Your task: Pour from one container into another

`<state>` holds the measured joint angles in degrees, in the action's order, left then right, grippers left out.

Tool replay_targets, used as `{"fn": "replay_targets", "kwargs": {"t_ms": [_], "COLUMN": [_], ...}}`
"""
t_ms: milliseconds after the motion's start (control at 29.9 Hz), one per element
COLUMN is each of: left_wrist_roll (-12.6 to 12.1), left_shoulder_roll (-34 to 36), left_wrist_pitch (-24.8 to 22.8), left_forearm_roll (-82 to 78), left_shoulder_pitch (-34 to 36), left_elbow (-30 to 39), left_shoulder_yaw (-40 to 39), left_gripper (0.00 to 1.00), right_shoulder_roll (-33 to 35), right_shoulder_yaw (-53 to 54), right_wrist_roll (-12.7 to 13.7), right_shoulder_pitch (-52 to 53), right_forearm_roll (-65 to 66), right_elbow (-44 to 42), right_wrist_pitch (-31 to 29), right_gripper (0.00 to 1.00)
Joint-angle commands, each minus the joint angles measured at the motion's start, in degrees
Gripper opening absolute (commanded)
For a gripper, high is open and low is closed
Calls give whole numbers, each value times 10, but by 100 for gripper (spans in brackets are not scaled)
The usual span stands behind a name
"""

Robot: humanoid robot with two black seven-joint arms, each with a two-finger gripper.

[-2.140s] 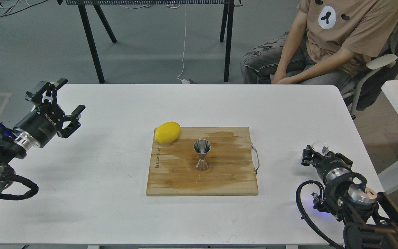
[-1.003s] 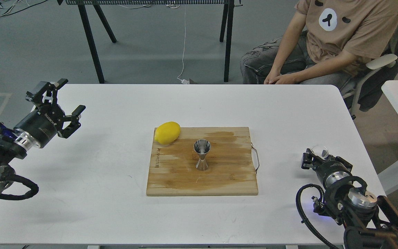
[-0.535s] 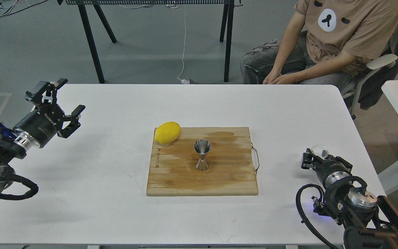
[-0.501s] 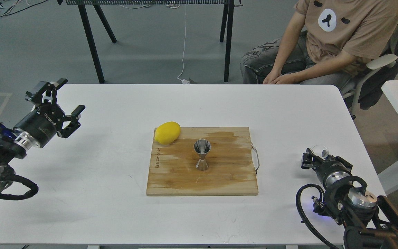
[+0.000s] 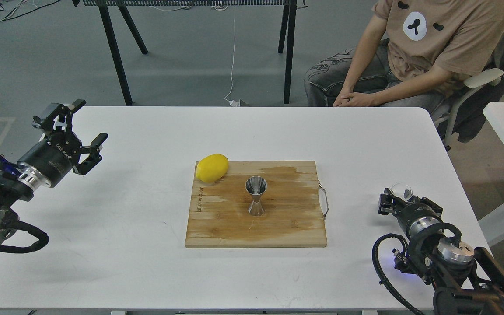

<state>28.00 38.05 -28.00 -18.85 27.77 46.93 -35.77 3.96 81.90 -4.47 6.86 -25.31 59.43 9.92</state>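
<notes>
The steel jigger [image 5: 256, 195] stands upright in the middle of the wooden cutting board [image 5: 278, 227]. The small clear glass cup [image 5: 401, 190] is at the table's right side, between the fingers of my right gripper [image 5: 398, 199], which is shut on it. Only the cup's rim and upper wall show past the black fingers. What the cup holds is not visible. My left gripper [image 5: 82, 127] hovers open over the table's far left edge, well away from the board, with nothing in it.
A yellow lemon [image 5: 211, 167] lies on the board's back left corner. The board has a metal handle [image 5: 324, 200] on its right side. A seated person [image 5: 409, 57] is behind the white table [image 5: 147, 210], at the back right.
My right gripper has shifted a little down and to the left, and the glass cup moved with it. The person's hands moved slightly. The left arm, jigger and lemon stayed still.
</notes>
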Motion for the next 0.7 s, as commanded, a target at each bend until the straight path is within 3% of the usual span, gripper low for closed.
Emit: {"fn": "replay_targets", "kwargs": {"t_ms": [0,669], "left_wrist_roll": [0,0], "left_shoulder_roll": [0,-1], "left_wrist_pitch": [0,0], "left_forearm_roll": [0,0], "left_shoulder_pitch": [0,0], "left_elbow": [0,0], "left_shoulder_yaw": [0,0], "left_gripper": [98,98], "right_shoulder_roll": [0,1], "right_shoulder_yaw": [-1,-1], "right_wrist_roll": [0,1], "right_shoulder_pitch": [0,-4], "right_forearm_roll": [-1,-1], "right_elbow": [2,17], "right_wrist_pitch": [0,0], "right_gripper": [99,98]}}
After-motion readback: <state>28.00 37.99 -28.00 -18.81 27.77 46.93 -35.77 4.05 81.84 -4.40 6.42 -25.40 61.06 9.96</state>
